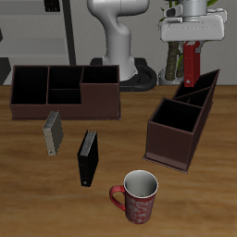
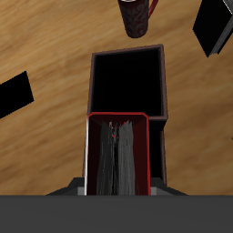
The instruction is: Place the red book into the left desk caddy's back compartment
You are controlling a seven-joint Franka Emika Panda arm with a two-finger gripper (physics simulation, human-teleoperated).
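Observation:
My gripper (image 1: 191, 48) is shut on the red book (image 1: 191, 65) and holds it upright, high above the table. The book hangs over the tall sloped end of the left desk caddy (image 1: 182, 130), above its back compartment (image 1: 200, 93) and clear of its walls. In the wrist view the red book (image 2: 118, 155) shows edge-on with its white pages, covering most of the back compartment. The caddy's tall square section (image 2: 127, 82) lies open beyond it.
The long wide dark brown caddy (image 1: 65, 93) stands farther back on the table. A grey book (image 1: 53, 133) and a black book (image 1: 86, 156) stand in the middle. A red patterned mug (image 1: 139, 197) is near the front edge.

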